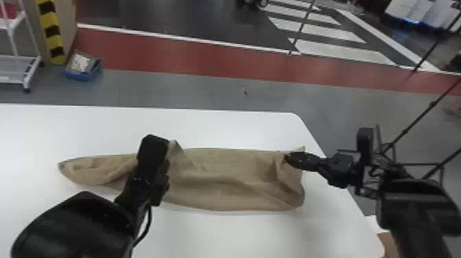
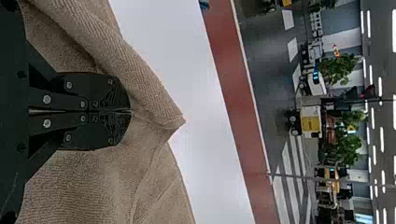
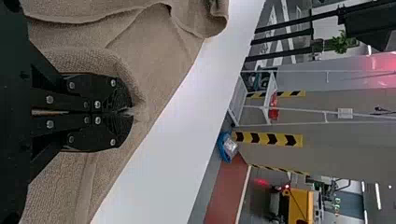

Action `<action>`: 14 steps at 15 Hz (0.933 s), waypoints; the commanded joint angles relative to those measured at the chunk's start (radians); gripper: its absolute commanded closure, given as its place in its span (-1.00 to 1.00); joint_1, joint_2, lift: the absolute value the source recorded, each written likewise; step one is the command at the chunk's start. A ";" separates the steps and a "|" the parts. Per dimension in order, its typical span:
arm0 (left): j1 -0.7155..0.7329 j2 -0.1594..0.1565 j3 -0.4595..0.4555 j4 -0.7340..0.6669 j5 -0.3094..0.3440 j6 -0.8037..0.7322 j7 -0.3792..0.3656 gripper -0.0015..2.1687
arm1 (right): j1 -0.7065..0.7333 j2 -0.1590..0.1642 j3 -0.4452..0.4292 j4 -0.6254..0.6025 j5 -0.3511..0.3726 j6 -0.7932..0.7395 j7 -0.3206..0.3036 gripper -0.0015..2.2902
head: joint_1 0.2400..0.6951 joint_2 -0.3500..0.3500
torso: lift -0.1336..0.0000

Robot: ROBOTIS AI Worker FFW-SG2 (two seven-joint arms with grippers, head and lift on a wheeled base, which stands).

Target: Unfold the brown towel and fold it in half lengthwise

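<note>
The brown towel (image 1: pixel 219 178) lies as a long, rumpled strip across the white table, with a raised peak near its middle left. My left gripper (image 1: pixel 168 142) is at that peak on the far edge; the arm hides part of the cloth. In the left wrist view, my left gripper (image 2: pixel 131 112) is shut on the towel (image 2: pixel 154 107). At the towel's right end is my right gripper (image 1: pixel 286 158), near the far corner. The right wrist view has my right gripper (image 3: pixel 133 112) closed on a pinch of towel (image 3: pixel 159 60), its fingers together.
The white table (image 1: pixel 223 127) has its far edge behind the towel and its right edge under the right arm. Beyond it on the floor are a blue bin (image 1: pixel 82 68) and a white rack (image 1: pixel 20 65); a black metal frame (image 1: pixel 408 164) stands at the right.
</note>
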 commanded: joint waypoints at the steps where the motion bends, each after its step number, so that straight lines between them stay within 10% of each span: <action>1: 0.124 0.080 0.098 -0.276 -0.018 0.090 0.005 0.33 | 0.001 -0.024 -0.025 -0.005 -0.015 0.000 0.001 0.01 | 1.00 -1.00 | -0.60; 5: 0.383 0.182 0.331 -0.683 -0.033 0.139 0.000 0.33 | 0.038 -0.049 -0.078 -0.057 -0.020 0.025 0.014 0.01 | 1.00 -1.00 | -0.60; 14: 0.476 0.180 0.652 -0.821 0.099 0.084 -0.043 0.33 | 0.268 -0.077 -0.351 -0.316 -0.098 0.163 0.071 0.01 | 1.00 -0.93 | -0.60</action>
